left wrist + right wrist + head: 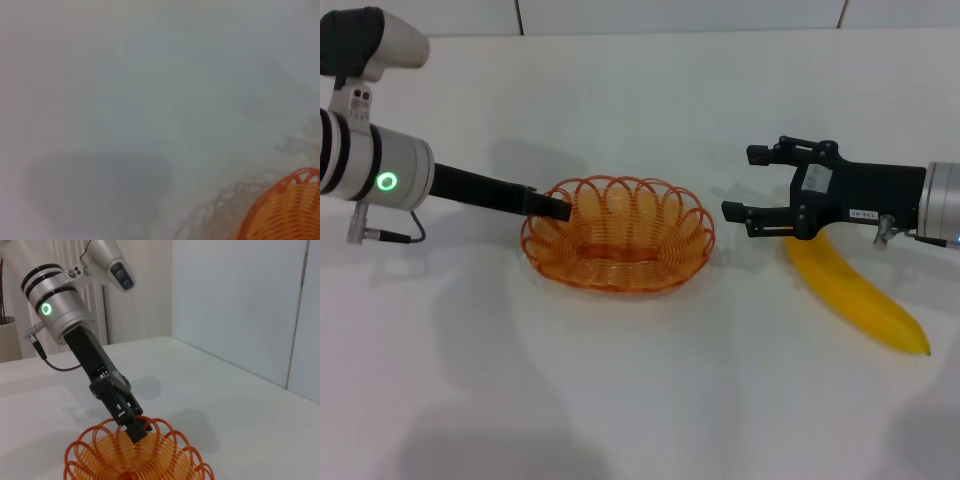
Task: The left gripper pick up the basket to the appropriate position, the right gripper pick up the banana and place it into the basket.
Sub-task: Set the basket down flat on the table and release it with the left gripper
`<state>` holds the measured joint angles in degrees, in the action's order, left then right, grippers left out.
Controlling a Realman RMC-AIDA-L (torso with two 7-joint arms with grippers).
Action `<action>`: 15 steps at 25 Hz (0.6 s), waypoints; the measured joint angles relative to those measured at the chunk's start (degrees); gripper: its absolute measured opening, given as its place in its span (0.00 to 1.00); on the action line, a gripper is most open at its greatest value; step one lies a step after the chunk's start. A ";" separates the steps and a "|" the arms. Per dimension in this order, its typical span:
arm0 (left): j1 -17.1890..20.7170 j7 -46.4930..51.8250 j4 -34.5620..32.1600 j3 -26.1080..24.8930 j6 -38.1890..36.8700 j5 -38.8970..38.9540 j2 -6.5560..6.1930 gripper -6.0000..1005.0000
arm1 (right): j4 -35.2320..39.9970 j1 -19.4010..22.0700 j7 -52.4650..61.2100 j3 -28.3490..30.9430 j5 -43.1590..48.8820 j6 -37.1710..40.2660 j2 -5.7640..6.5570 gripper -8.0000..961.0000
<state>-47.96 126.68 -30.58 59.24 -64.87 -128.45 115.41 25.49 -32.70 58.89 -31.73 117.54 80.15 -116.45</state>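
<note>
The orange wire basket (665, 268) rests on the white table at the centre; it also shows in the left wrist view (287, 210) and the right wrist view (100, 455). My left gripper (556, 208) reaches in from the left and is partly open at the basket's left rim; the right wrist view shows the left gripper (136, 430) at that rim. The yellow banana (860, 297) lies on the table to the right of the basket. My right gripper (740, 183) is open and empty, hovering over the banana's near-basket end with its fingers pointing toward the basket.
The white table (640, 400) runs wide around the basket and banana. A wall with panels stands behind the table's far edge (680, 30). My left arm's grey segment with its green ring light (387, 181) hangs over the table's left side.
</note>
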 joint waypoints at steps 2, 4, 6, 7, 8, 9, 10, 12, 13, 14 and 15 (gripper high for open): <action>0.04 -0.21 -0.15 0.03 0.54 -0.10 0.08 0.47 | 0.00 0.01 0.00 0.00 -0.01 0.00 0.00 0.91; 0.06 -0.43 -0.52 0.27 0.86 -0.19 0.10 0.56 | 0.00 0.13 0.00 0.00 -0.03 0.00 0.01 0.91; 0.20 -0.50 -1.62 0.51 0.62 -0.69 0.25 0.65 | 0.00 0.37 0.00 0.00 -0.23 0.00 0.06 0.91; 0.49 -0.52 -3.08 0.60 -0.01 -1.32 0.52 0.70 | 0.00 0.55 0.00 0.00 -0.59 0.01 0.10 0.91; 0.84 -0.52 -4.32 0.69 -0.41 -1.61 0.72 0.74 | 0.00 0.80 0.00 0.00 -1.11 0.02 0.18 0.91; 1.53 -0.51 -6.35 1.01 -1.12 -1.96 1.04 0.76 | 0.00 1.23 0.00 0.00 -1.87 0.07 0.28 0.91; 2.93 -0.34 -9.33 1.83 -1.76 -1.90 1.31 0.78 | 0.05 1.61 0.00 0.00 -2.52 0.14 0.39 0.91; 6.29 0.50 -15.10 4.25 -2.27 -0.58 1.55 0.81 | 0.29 2.16 0.00 0.01 -3.11 0.36 0.54 0.91; 9.17 1.20 -19.50 6.30 -2.30 0.93 1.56 0.83 | 0.37 2.28 0.00 0.00 -3.24 0.47 0.55 0.91; 11.82 1.67 -23.39 8.10 -2.51 2.08 1.51 0.85 | 0.38 2.33 0.00 0.01 -3.40 0.52 0.56 0.91; 13.78 1.95 -26.30 9.45 -2.57 3.01 1.46 0.86 | 0.34 2.41 0.00 0.00 -3.68 0.59 0.56 0.91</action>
<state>-34.18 128.63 -56.88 68.69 -67.44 -125.45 116.87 25.83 -30.29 58.89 -31.73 113.86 80.74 -115.89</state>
